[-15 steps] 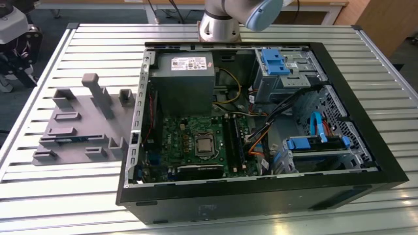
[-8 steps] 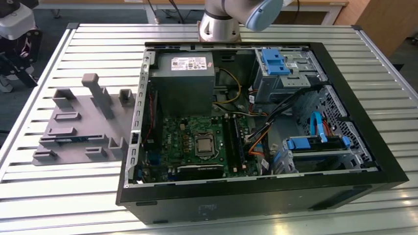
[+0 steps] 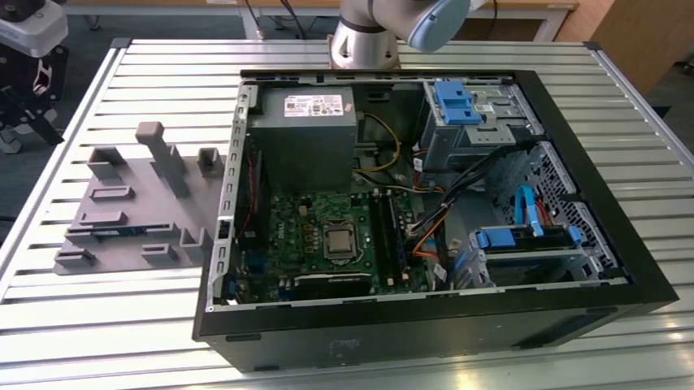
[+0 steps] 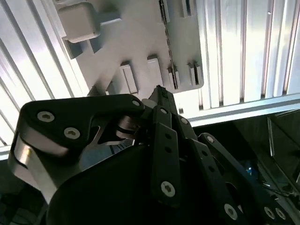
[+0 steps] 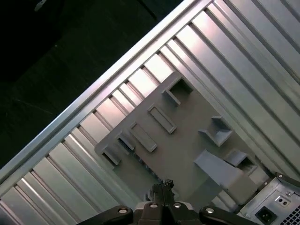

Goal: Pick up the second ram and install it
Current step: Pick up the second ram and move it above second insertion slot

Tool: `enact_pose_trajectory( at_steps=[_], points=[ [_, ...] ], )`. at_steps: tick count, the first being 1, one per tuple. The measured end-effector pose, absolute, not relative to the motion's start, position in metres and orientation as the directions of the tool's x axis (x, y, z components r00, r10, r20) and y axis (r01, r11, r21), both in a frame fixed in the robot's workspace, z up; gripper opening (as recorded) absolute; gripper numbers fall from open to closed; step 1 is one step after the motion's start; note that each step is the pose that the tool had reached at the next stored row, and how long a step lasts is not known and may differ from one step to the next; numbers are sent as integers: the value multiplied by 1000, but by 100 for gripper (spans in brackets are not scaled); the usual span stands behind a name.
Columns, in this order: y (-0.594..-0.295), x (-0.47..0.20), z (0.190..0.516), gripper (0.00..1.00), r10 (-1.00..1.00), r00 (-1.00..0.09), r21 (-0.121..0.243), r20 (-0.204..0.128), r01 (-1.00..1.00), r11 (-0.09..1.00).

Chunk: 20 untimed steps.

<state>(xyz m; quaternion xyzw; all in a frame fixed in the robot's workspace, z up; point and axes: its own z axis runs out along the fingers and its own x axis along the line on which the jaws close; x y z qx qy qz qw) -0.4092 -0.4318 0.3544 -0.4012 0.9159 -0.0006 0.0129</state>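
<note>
Black gripper (image 4: 161, 93) sits in the foreground of both wrist views, fingertips clenched together with nothing seen between them, held off the grey fixture (image 3: 136, 211). On that fixture the second ram (image 3: 110, 231) stands on edge in a low slot, and upright blocks (image 3: 162, 154) rise nearby. Just beside the fixture, on the slatted table (image 3: 130, 325), lies an open computer case (image 3: 434, 325). It contains a motherboard (image 3: 325, 236), power supply (image 3: 304, 130), drive cage (image 3: 542, 260) and cables (image 3: 434, 219).
</note>
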Motion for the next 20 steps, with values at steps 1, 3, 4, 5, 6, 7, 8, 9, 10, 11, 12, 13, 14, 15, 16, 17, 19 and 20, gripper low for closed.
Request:
enact_pose_trajectory(
  at_steps=[1,3,4,5,6,7,8,9,10,11,12,13,14,15,16,17,19,20],
  points=[
    [-432,-409,354,11,-747,-664,-11,-23,-747,665],
    [-432,-409,354,11,-771,-636,-11,-23,-771,637],
    [-432,-409,354,11,-782,-622,-11,-23,-782,623],
    [-432,-409,354,11,-794,-608,-11,-23,-794,608],
    [-432,-409,354,11,-804,-594,-11,-23,-804,594],
    [-432,-409,354,11,-815,-579,-11,-23,-815,579],
    [-432,-409,353,11,-825,-564,-11,-23,-825,565],
    [-432,-409,353,11,-836,-548,-11,-23,-836,549],
    [-432,-409,353,11,-843,-538,-12,-23,-843,538],
    [-432,-409,353,11,-848,-529,-12,-23,-848,529],
    [-432,-410,353,11,-854,-519,-12,-22,-854,520],
    [-432,-410,353,11,-860,-510,-13,-22,-860,510],
    [-432,-410,353,11,-866,-500,-13,-21,-866,500],
    [-432,-410,353,11,-869,-494,-13,-21,-869,494],
    [-432,-410,353,11,-870,-492,-12,-21,-870,492],
    [-432,-410,353,11,-871,-492,-12,-21,-871,492],
    [-432,-410,353,11,-871,-492,-13,-21,-871,492],
    [-432,-410,353,11,-871,-492,-13,-21,-871,492]
  ],
)
